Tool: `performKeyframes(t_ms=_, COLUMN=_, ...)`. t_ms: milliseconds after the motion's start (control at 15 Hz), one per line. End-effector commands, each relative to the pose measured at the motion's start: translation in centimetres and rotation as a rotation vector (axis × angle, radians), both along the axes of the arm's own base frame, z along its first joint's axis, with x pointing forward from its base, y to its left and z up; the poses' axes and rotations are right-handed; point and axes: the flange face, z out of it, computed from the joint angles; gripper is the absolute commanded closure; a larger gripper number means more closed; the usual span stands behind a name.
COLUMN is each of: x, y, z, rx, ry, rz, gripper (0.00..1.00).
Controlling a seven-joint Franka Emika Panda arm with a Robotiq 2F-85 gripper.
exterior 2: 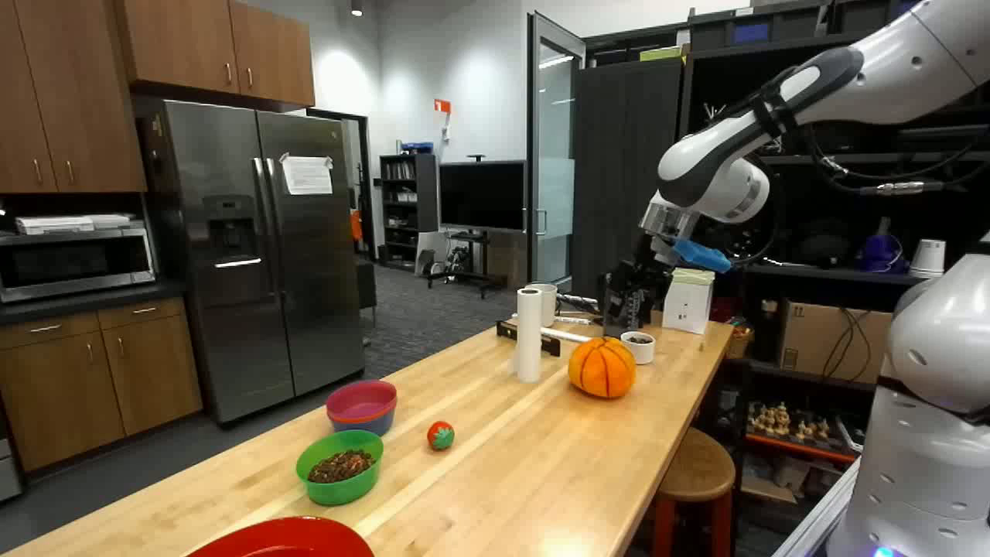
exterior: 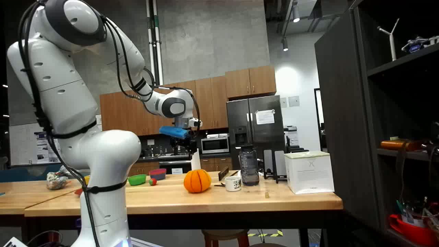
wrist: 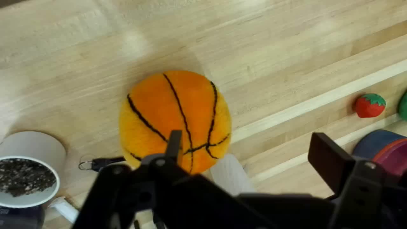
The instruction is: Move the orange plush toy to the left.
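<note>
The orange plush toy (exterior: 197, 181) is a round orange ball with black lines, resting on the wooden table. It also shows in an exterior view (exterior 2: 602, 367) and in the wrist view (wrist: 178, 111). My gripper (wrist: 248, 141) is open, with nothing between its fingers. In the wrist view one finger overlaps the toy's lower part and the other finger stands over bare wood to the right. In an exterior view the gripper (exterior: 185, 149) hangs above the toy, apart from it. In an exterior view the gripper (exterior 2: 628, 305) appears behind and above the toy.
A white mug (exterior 2: 638, 347) and white roll (exterior 2: 529, 336) stand near the toy. A strawberry toy (exterior 2: 441, 435), green bowl (exterior 2: 340, 468), stacked bowls (exterior 2: 362, 406) and red dish (exterior 2: 290, 539) are farther along the table (exterior 2: 541, 480). A bottle (exterior: 249, 166) and white box (exterior: 309, 172) stand beyond the mug.
</note>
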Motion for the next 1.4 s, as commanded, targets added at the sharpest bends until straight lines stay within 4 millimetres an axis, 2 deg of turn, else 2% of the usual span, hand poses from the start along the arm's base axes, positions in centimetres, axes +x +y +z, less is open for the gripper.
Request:
performKeyframes(t_ms=0, x=0.0, y=0.0, z=0.0, rx=0.000, ry=0.001, rz=0.000, gripper=0.00)
performKeyframes(t_ms=600, x=0.0, y=0.0, z=0.0, rx=0.000, ry=0.001, rz=0.000, gripper=0.00)
performKeyframes(t_ms=1067, x=1.6, y=-0.1, z=-1.3, rx=-0.068, ry=-0.004, rz=-0.006, gripper=0.00)
performKeyframes(t_ms=1333, x=3.0, y=-0.4, z=-2.8, rx=-0.109, ry=-0.012, rz=-0.012, gripper=0.00)
